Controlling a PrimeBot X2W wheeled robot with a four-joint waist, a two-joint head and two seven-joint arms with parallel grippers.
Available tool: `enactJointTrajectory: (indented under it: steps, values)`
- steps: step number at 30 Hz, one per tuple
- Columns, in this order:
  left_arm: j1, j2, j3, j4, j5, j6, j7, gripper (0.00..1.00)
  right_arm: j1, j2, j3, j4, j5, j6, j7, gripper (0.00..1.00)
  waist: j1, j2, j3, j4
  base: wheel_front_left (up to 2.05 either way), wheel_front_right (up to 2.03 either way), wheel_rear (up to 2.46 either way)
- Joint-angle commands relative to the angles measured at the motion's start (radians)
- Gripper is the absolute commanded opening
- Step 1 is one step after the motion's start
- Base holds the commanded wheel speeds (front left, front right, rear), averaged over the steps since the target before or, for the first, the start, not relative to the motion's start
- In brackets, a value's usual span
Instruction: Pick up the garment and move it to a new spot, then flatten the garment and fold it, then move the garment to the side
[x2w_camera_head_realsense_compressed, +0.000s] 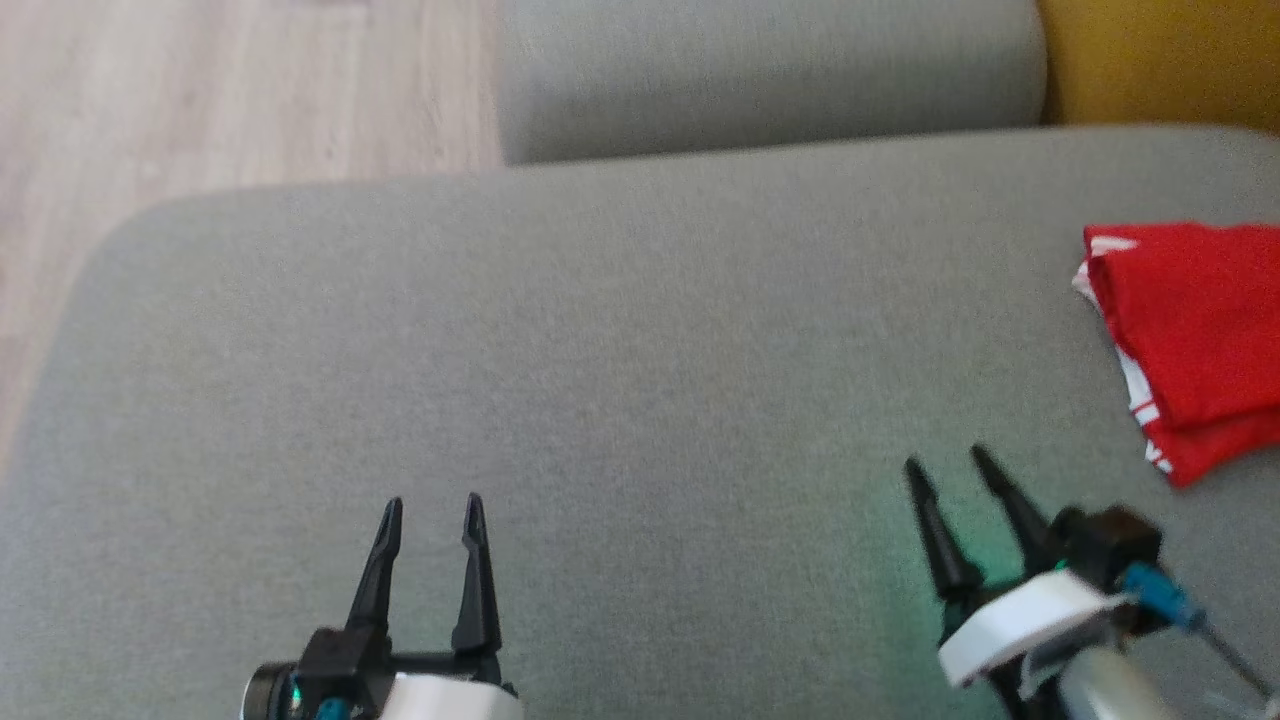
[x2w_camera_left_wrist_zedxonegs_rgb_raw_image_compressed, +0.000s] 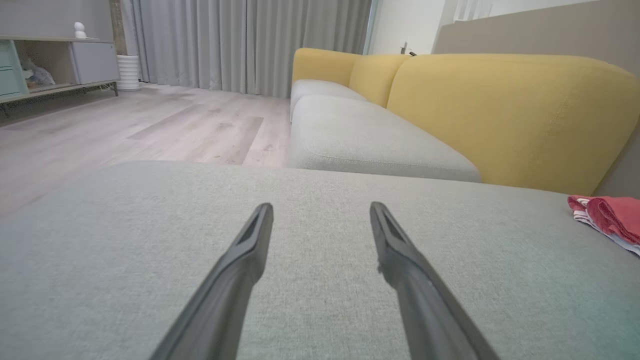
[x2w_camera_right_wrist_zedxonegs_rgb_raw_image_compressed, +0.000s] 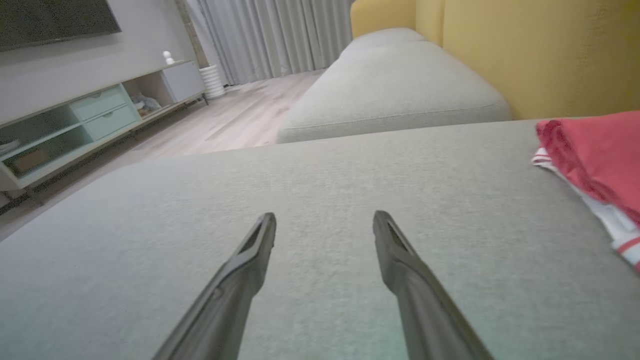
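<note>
At the right edge of the grey sofa cushion (x2w_camera_head_realsense_compressed: 600, 350) the folded red garment (x2w_camera_head_realsense_compressed: 1190, 340) lies set aside, so we judge the work done and hold our left gripper (x2w_camera_head_realsense_compressed: 433, 503) and right gripper (x2w_camera_head_realsense_compressed: 946, 458) clear, jaws spread wide, gripping nothing.

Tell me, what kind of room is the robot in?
Probably a living room in a home: there is a grey sofa with yellow backrests, a low cabinet with drawers along the wall, and long grey curtains by a wooden floor.
</note>
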Motion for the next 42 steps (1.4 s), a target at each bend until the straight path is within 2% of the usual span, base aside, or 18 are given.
enactJointTrajectory:
  steps: [1,4,8,15,27,28,32,42]
  values:
    - [-0.010,-0.004,0.043,-0.040,0.001,0.009,-0.005,1.00,-0.008,0.008,0.023,-0.048,-0.019,0.007,-0.018,1.00,0.0002,0.0000,-0.079,0.041,0.00,0.00,0.00]
    - [0.021,-0.004,0.055,-0.056,0.010,0.009,-0.005,1.00,0.057,0.056,-0.019,-0.143,-0.062,0.007,-0.020,1.00,0.0002,0.0000,-0.109,0.052,0.00,0.00,0.00]
    - [0.067,-0.004,0.071,-0.061,0.039,0.013,-0.005,1.00,0.147,0.093,-0.063,-0.186,-0.118,0.007,-0.020,1.00,0.0002,0.0000,-0.137,0.057,0.00,0.00,0.00]
    - [0.102,-0.004,0.093,-0.047,0.052,0.012,-0.005,1.00,0.217,0.130,-0.112,-0.210,-0.184,0.007,-0.020,1.00,0.0002,0.0000,-0.170,0.060,0.00,0.00,0.00]
    - [0.112,-0.004,0.100,-0.029,0.068,0.004,-0.005,1.00,0.239,0.153,-0.129,-0.215,-0.202,0.007,-0.020,1.00,0.0002,0.0000,-0.192,0.054,0.00,0.00,0.00]
    - [0.144,0.001,0.063,0.000,0.062,0.007,0.000,0.00,0.264,0.155,-0.146,-0.179,-0.191,0.000,-0.009,0.00,0.0002,0.0000,-0.193,0.053,0.00,0.00,0.00]
    - [0.153,0.001,0.060,0.044,0.052,0.006,0.001,0.00,0.273,0.157,-0.143,-0.136,-0.181,0.000,-0.006,0.00,0.0002,0.0000,-0.192,0.053,0.00,0.00,0.00]
    - [0.130,0.007,0.082,0.043,-0.068,-0.016,0.024,0.00,0.251,0.153,-0.159,-0.141,-0.062,0.000,0.019,0.00,0.0002,0.0000,-0.179,0.049,0.00,0.00,0.00]
